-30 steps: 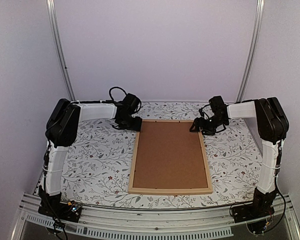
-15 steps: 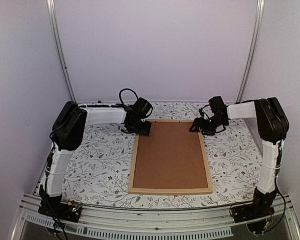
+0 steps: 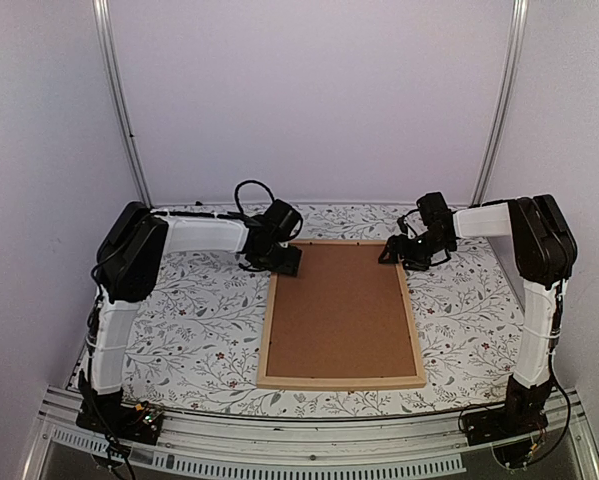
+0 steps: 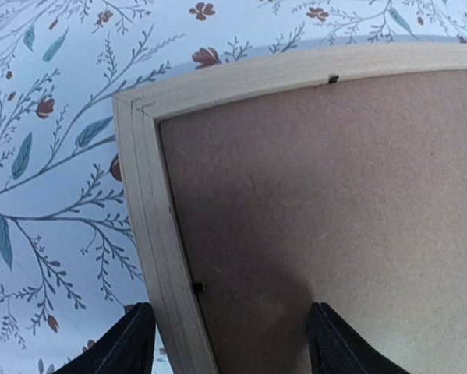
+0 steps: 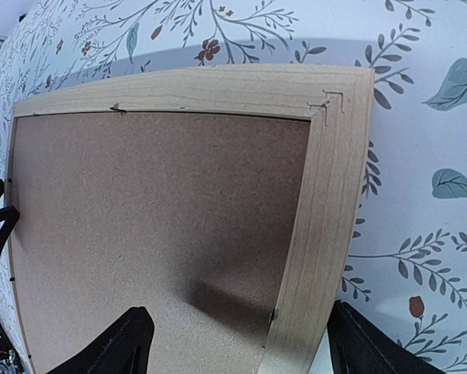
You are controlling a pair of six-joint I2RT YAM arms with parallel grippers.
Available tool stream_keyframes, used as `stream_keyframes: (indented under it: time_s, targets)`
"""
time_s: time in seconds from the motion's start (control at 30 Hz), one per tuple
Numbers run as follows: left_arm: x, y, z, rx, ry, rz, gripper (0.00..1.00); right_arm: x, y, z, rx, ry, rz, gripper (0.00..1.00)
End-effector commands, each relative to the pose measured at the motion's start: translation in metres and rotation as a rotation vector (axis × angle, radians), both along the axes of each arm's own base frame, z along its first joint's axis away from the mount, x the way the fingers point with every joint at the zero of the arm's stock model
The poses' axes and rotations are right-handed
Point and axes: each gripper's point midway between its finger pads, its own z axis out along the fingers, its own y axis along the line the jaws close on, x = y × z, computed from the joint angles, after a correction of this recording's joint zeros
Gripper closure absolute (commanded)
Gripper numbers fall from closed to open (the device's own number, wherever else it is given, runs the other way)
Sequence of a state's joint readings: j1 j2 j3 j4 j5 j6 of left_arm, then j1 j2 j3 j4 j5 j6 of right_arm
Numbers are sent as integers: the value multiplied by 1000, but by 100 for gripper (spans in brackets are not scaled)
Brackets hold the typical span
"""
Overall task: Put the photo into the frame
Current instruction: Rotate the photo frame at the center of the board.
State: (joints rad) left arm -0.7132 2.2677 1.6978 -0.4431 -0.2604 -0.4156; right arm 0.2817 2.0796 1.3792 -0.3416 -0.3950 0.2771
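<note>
Floral tablecloth [image 3: 194,320] spreads under your left gripper [image 4: 231,343], which hangs unclenched and empty, jaws straddling the left rail of the frame [image 3: 339,381] just short of its far corner; your right gripper [image 5: 245,343], equally released, straddles the opposite rail. From both claws the frame's long axis runs back toward the arm bases, a brown backing board [image 3: 341,305] filling it, and the photo is nowhere visible, perhaps beneath that board.

backing board [image 3: 339,305] lies in the frame [image 3: 339,381] on the table [image 3: 199,320].
</note>
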Motion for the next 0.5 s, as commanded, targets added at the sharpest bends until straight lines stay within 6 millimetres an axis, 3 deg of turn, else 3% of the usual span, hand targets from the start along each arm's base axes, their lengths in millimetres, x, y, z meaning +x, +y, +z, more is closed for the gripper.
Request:
stream_keyframes:
  time_s: [0.0, 0.23, 0.47]
  targets:
    - [-25, 2, -1, -61, 81, -60, 30, -29, 21, -13, 21, 81, 56, 19]
    - [-25, 14, 25, -232, 61, -57, 28, -20, 4, 5, 35, 45, 14, 19]
    - [-31, 26, 17, -237, 88, -54, 28, -6, -23, 32, 23, -8, -48, 19]
